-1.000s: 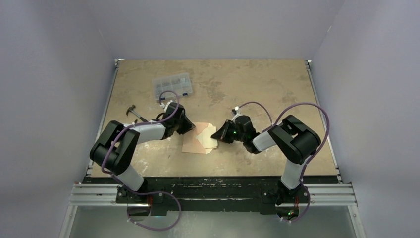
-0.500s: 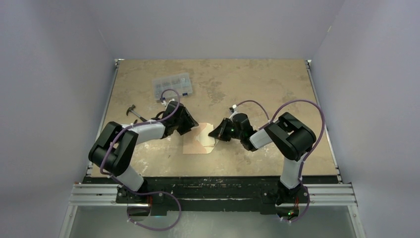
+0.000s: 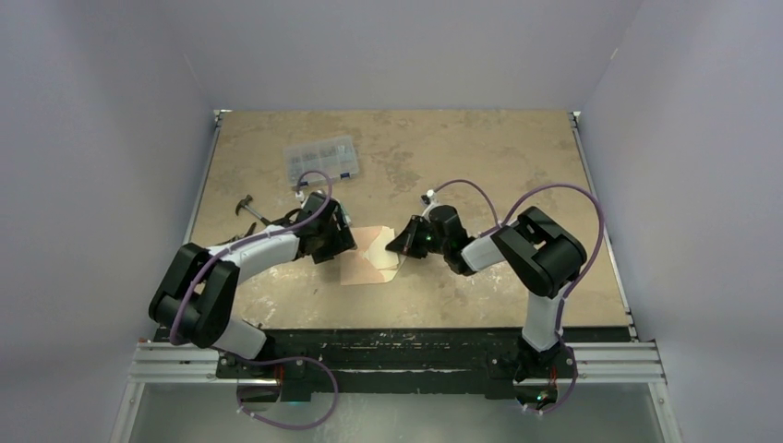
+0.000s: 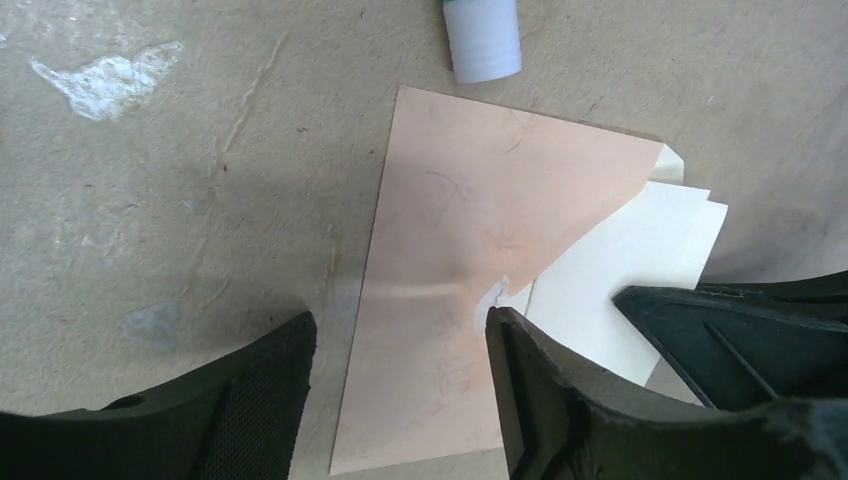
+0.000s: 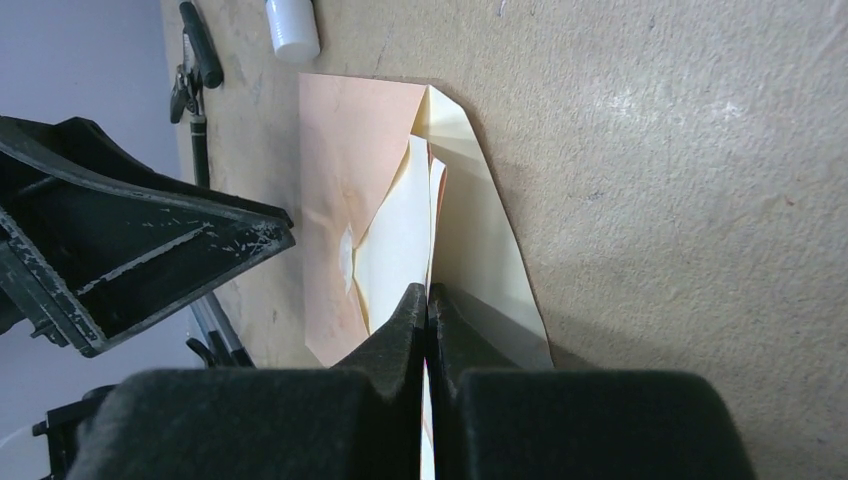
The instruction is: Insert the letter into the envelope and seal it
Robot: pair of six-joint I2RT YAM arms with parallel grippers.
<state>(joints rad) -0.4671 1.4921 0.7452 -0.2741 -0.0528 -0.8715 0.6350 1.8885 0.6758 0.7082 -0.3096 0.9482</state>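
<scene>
Jaws: your right gripper (image 5: 428, 296) was closed on the letter's (image 5: 395, 240) outer edge. Your left gripper (image 4: 400, 330) stood open, one finger on each side of the envelope's (image 4: 470, 220) near end.
Letter: it showed as a cream sheet, partly inside the envelope's mouth, the rest sticking out over the open flap (image 5: 485, 250).
Envelope: it lay flat on the table (image 5: 650, 200), mouth toward your right gripper.
Hold-down: you could not tell from either wrist view whether the left fingers pressed the envelope.
Risk, sliding: if nothing pinned the envelope, a further push would likely have shoved it along instead of seating the letter.
Risk, buckling: the sheet looked thin and was held at one edge only, so a corner catching the mouth would probably have crumpled it.
Risk, collision: the two grippers were near each other across the envelope, so a deep push could have run them together.
Risk, tube: a white tube (image 4: 482, 40) lay just beyond the envelope's far edge, and a sliding envelope might have set it rolling.
</scene>
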